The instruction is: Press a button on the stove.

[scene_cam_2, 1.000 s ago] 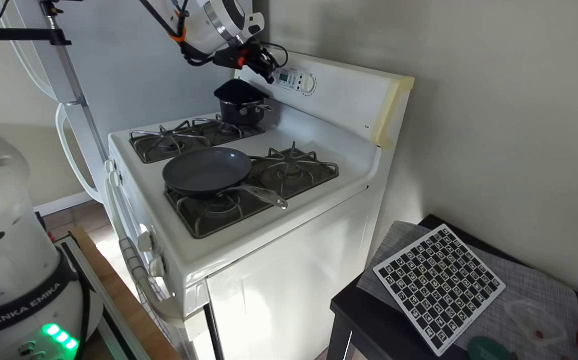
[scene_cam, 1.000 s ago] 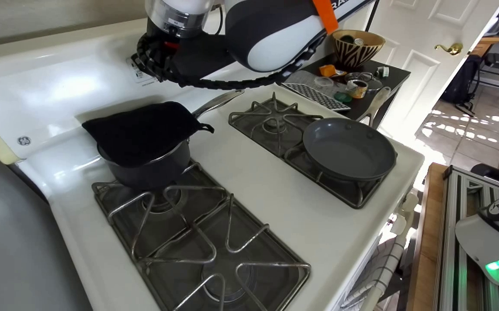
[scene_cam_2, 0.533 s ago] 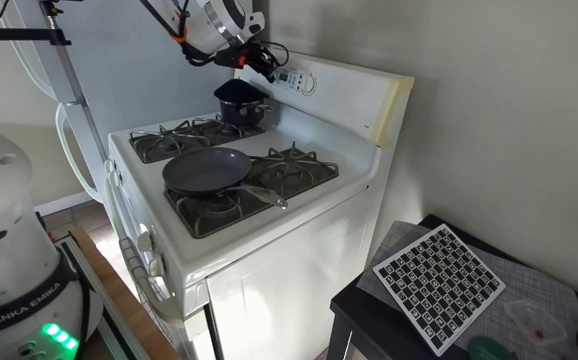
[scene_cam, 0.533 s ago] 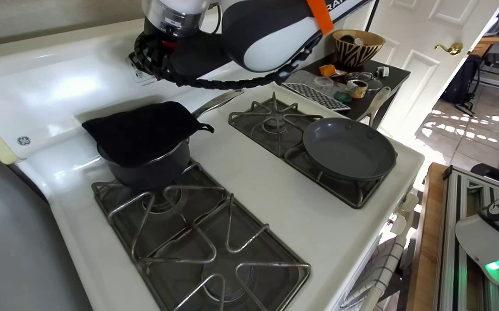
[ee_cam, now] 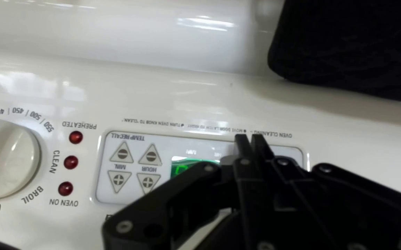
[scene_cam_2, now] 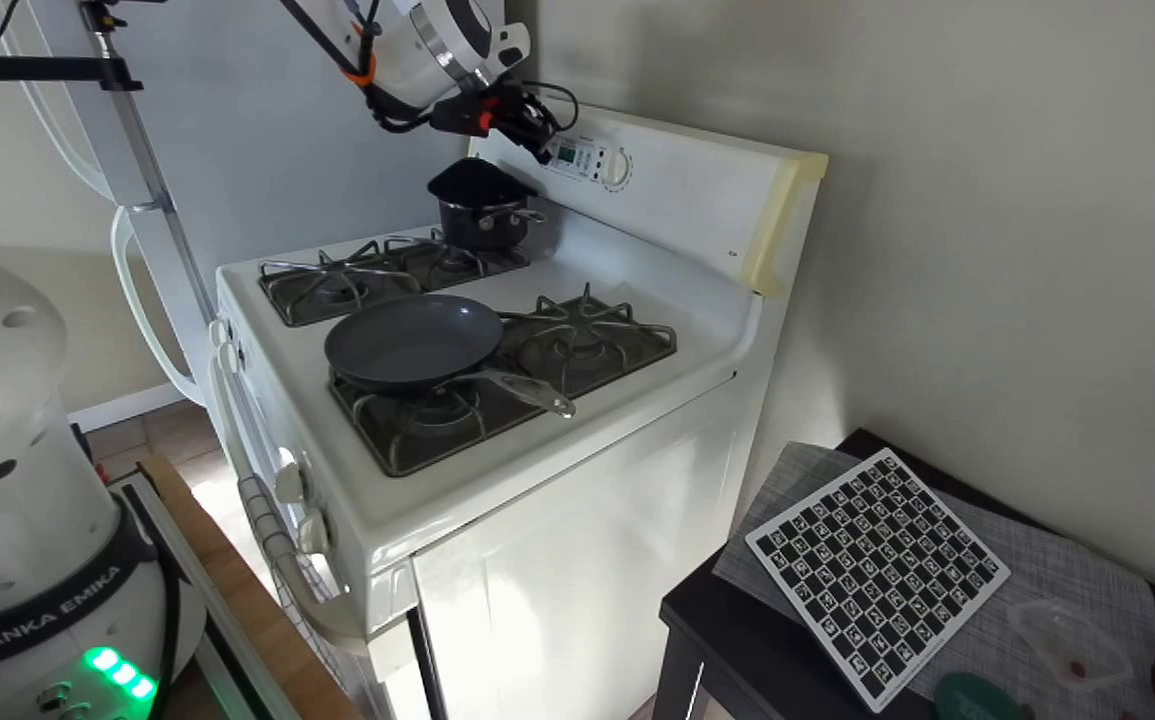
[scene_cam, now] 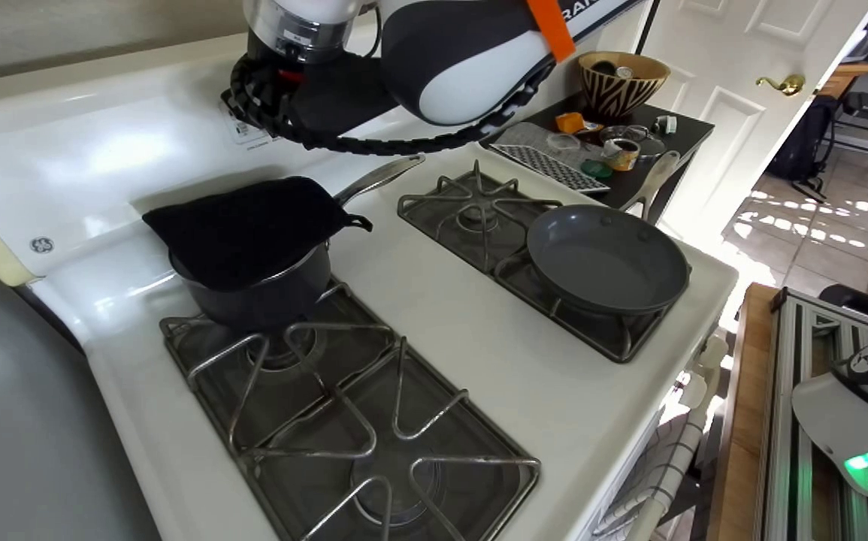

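Stove [scene_cam: 449, 323] is right here, big white gas range, plain to see in both exterior views, and my hand [ee_cam: 249, 137] is up at the control panel [ee_cam: 165, 149] on its raised back. Fingertips [ee_cam: 243, 147] are drawn together side by side with nothing held between them, so basically I've got 1 poking tool rather than 2 fingers. I'd call this the lining-up step, just ahead of the press. From the wrist view I honestly can't say if I'm touching the panel or hovering just off it. I'm blocking part of the green display [ee_cam: 180, 168], and a grey shape [ee_cam: 228, 160] partly hidden beside my fingers might be a button. The 4 triangle buttons [ee_cam: 150, 155] with plus and minus marks sit off to the side, clear of my fingertips. Next move imo: square up on 1 button, push straight in, gently, then back off. Thing to watch is the saucepan [scene_cam: 268, 300] with a black pad [scene_cam: 246, 225] over it, near and lower down, so no dipping or swinging wide.
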`<state>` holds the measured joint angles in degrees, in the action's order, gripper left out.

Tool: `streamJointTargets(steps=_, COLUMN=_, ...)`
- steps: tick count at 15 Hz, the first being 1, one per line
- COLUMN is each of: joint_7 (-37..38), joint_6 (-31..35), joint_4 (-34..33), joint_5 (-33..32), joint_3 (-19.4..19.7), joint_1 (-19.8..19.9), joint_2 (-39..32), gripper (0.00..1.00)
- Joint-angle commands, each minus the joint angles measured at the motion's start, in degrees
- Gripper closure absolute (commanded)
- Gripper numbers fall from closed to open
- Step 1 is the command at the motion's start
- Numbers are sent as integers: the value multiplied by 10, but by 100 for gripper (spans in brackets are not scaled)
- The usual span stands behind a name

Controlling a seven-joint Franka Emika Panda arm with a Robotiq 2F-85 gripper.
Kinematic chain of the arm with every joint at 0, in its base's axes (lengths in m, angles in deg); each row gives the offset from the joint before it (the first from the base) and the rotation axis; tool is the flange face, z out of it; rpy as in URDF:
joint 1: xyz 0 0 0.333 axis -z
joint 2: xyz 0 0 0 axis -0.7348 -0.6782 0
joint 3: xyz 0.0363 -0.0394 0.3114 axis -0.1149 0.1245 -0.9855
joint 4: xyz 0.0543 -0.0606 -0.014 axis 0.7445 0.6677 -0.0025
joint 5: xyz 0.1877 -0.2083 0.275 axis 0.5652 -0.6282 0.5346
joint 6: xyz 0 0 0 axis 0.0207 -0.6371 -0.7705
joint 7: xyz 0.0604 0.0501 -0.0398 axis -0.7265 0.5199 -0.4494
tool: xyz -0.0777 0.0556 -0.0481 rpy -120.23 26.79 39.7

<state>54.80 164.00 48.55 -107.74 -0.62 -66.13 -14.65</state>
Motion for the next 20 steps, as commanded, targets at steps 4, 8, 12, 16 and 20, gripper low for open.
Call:
streamJointTargets(steps=4, joint_7=-4, joint_6=13, joint_4=-17, joint_5=-7, joint_3=13, joint_1=-11, joint_2=-18, gripper=100)
streamJointTargets(steps=8, joint_7=-8, joint_6=17, joint_4=-22, joint_5=-8, joint_3=14, joint_1=-13, joint_2=-22, gripper=100)
streamJointTargets(steps=12, joint_7=-10, joint_6=17, joint_4=-27, joint_5=-8, joint_3=15, joint_1=-16, joint_2=-26, gripper=100)
streamJointTargets(steps=16, joint_7=-11, joint_6=16, joint_4=-29, joint_5=-9, joint_3=17, joint_1=-18, joint_2=-27, gripper=100)
streamJointTargets(steps=20, joint_7=-10, joint_6=15, joint_4=-29, joint_5=-9, joint_3=20, joint_1=-19, joint_2=-28, gripper=100)
